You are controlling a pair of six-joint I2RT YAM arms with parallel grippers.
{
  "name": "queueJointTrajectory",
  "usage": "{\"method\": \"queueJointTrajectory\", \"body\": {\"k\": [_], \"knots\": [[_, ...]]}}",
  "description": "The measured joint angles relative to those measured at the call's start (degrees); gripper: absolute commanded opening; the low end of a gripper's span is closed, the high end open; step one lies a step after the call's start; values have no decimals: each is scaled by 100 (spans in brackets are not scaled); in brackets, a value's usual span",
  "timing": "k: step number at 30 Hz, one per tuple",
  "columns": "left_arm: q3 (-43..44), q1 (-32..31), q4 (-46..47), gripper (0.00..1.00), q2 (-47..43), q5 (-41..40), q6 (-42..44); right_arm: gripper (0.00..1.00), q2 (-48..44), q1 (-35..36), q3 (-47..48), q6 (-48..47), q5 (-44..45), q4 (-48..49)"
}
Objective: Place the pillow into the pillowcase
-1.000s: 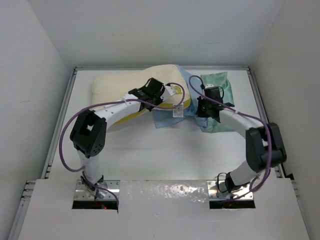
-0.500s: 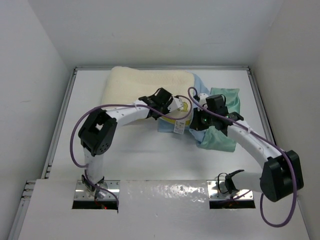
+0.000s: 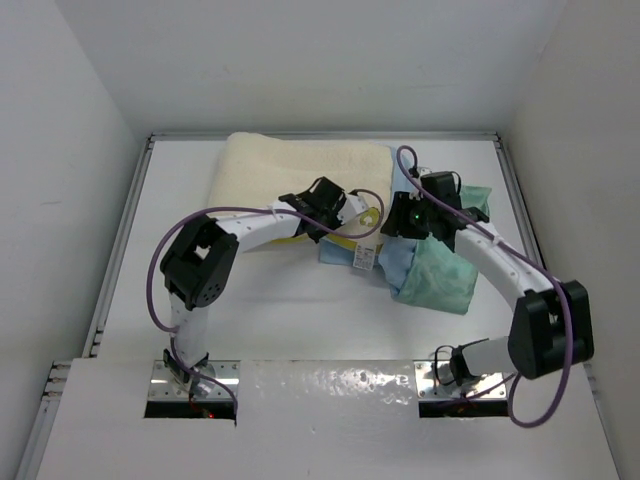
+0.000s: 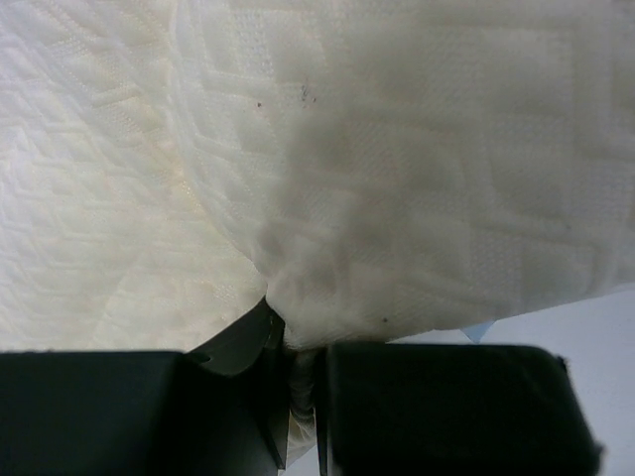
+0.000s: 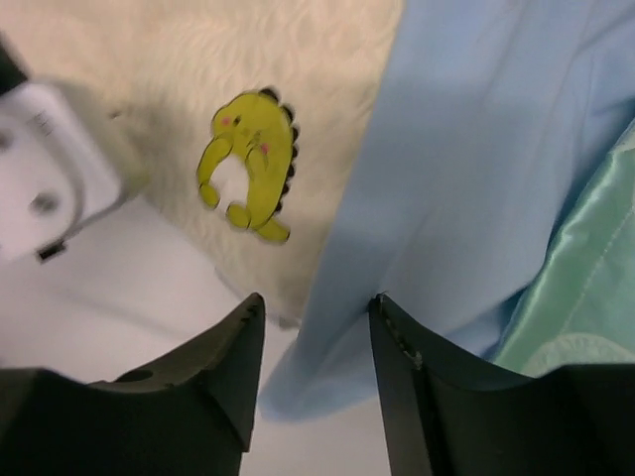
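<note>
The cream-white pillow [image 3: 300, 168] lies at the back of the table, its right end on the light blue inner side of the pillowcase [image 3: 396, 262]. The sea-green pillowcase [image 3: 440, 278] is bunched to the right. My left gripper [image 3: 338, 212] is shut on the pillow's near right edge; the left wrist view shows pillow [image 4: 397, 169] fabric pinched between the jaws [image 4: 301, 382]. My right gripper [image 3: 400, 226] is open, its jaws astride the pillowcase's blue edge [image 5: 456, 188] beside the pillow corner [image 5: 179, 59] with the yellow logo [image 5: 248, 164]. Green satin [image 5: 585, 288] shows at the right.
A white label tag [image 3: 363, 258] hangs off the pillow's near corner. White walls enclose the table on the left, back and right. Part of the left gripper's white body [image 5: 50, 169] is close to my right gripper.
The left gripper has dragged the pillow to the right onto the pillowcase. The pillowcase has bunched and slid toward the front right. The right gripper dipped forward, then moved back toward the pillow corner.
</note>
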Motion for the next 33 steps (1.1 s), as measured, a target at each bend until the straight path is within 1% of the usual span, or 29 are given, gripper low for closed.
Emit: {"method": "queueJointTrajectory", "body": {"k": [1, 2, 4, 5, 7, 8, 11, 14, 18, 22, 26, 30, 31, 33], "knots": [[0, 2, 0, 0, 0, 44, -39, 50, 149, 4, -4, 101, 39, 125], [0, 4, 0, 0, -2, 98, -70, 50, 297, 4, -4, 205, 90, 258], [0, 26, -4, 0, -2, 195, -114, 46, 588, 4, 13, 380, 140, 472], [2, 26, -7, 0, -2, 229, -136, 29, 732, 4, 42, 437, 166, 518], [9, 42, -22, 0, -2, 278, -162, 4, 984, 4, 105, 557, 293, 553], [20, 55, -39, 0, -2, 310, -177, 0, 1067, 4, 109, 614, 376, 575], [103, 76, -184, 0, -2, 369, -205, 0, 1104, 20, 129, 651, 448, 535], [234, 118, -380, 0, -2, 372, -264, 0, 1040, 173, 409, 448, 463, 273], [267, 275, -629, 0, -2, 367, -398, 0, 750, 699, 863, 271, 433, 72], [278, 393, -861, 0, -2, 396, -527, 0, 275, 1049, 782, 560, 284, 293], [304, 424, -911, 0, 4, 391, -549, 0, 70, 1069, 723, 732, 424, 210], [308, 448, -911, 0, 20, 400, -549, 6, 44, 1080, 791, 726, 754, -144], [310, 452, -914, 0, 22, 424, -544, 0, 44, 1078, 789, 719, 846, -227], [319, 457, -927, 0, 22, 518, -533, 0, 46, 1078, 715, 704, 894, -173]]}}
